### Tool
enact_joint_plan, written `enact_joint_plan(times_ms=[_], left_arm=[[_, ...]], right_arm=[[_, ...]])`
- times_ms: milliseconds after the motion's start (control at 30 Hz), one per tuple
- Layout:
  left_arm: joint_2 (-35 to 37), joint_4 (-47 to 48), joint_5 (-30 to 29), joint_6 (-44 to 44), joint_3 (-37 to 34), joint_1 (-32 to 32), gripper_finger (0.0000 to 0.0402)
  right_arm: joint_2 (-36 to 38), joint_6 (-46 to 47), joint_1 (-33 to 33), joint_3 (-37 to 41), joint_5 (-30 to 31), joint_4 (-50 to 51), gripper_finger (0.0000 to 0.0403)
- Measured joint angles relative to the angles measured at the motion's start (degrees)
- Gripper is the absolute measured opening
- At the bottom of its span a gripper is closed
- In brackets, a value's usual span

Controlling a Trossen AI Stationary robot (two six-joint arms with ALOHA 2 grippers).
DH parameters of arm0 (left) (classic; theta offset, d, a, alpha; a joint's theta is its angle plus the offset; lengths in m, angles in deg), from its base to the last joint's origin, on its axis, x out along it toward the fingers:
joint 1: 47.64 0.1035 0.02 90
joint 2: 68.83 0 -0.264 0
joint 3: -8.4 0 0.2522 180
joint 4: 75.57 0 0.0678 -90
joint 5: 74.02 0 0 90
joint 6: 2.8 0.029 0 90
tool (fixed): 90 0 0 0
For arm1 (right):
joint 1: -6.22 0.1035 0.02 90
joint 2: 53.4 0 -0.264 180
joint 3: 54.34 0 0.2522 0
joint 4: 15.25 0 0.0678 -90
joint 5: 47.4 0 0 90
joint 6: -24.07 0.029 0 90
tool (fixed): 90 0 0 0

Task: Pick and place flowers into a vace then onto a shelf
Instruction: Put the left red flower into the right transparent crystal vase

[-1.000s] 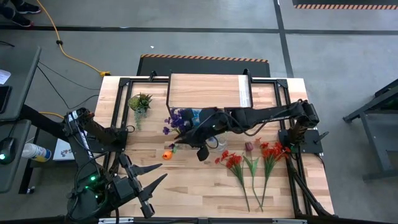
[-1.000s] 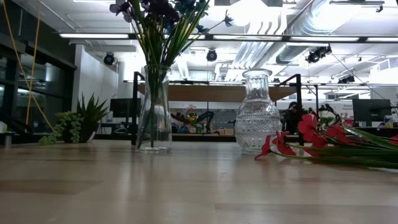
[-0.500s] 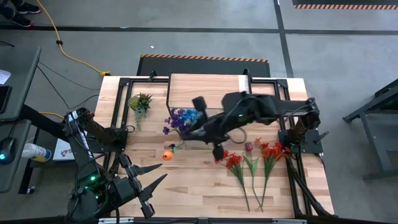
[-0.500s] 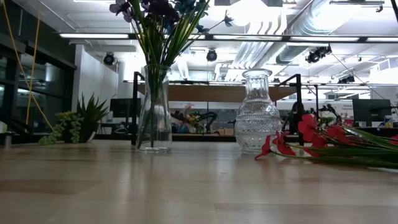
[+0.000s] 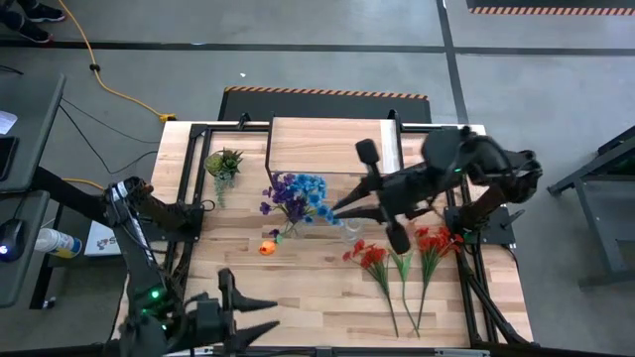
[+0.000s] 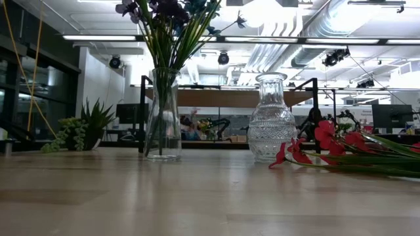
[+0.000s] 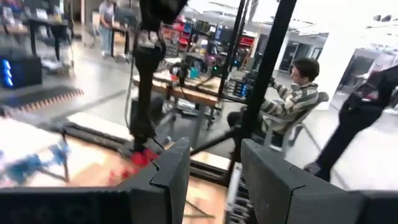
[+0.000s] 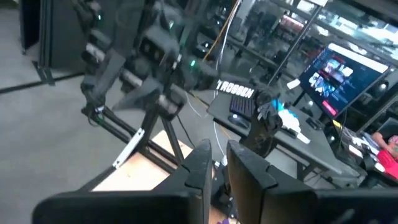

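A tall clear vase (image 6: pixel 163 118) stands on the table with blue and purple flowers (image 5: pixel 298 191) in it. A cut-glass vase (image 6: pixel 271 118) stands empty beside it. Red flowers (image 5: pixel 397 260) and a maroon one (image 5: pixel 397 235) lie flat toward the table's right. An orange bloom (image 5: pixel 266 246) lies near the tall vase. The shelf (image 5: pixel 332 144) stands at the far edge. My right gripper (image 5: pixel 335 209) hangs above the table right of the blooms, open by a narrow gap (image 8: pixel 219 154) and holding nothing. My left gripper (image 5: pixel 270 315) is open (image 7: pixel 214 155) at the near left edge.
A small green spiky plant (image 5: pixel 223 164) stands at the far left of the table. The black frame posts (image 5: pixel 268 149) flank the shelf. Bare wood (image 5: pixel 317 297) lies between the left gripper and the red flowers. A seated person (image 7: pixel 289 99) shows in the room beyond.
My right gripper has drawn back from the tall vase toward the table's right and risen, leaving the blue and purple blooms uncovered in the vase. My left arm has swung toward the near edge and turned, its fingers now pointing right.
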Motion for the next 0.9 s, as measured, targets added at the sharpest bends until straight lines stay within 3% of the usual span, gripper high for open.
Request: enact_joint_plan(times_ms=[567,733,900], left_arm=[[-12.18,-0.19,4.82,-33.98,-0.01,0.00,0.0177],[-13.84,0.36,10.46,-42.52,0.00,0.78,0.0177],[-15.59,-0.37,16.60,-48.43,0.01,2.19,0.0177]], right_arm=[[4.35,0.08,6.71,0.03,-0.36,0.03,0.0046],[4.33,0.74,7.69,0.11,-0.33,0.07,0.0039],[4.34,7.66,7.67,0.09,-1.24,2.31,0.0035]])
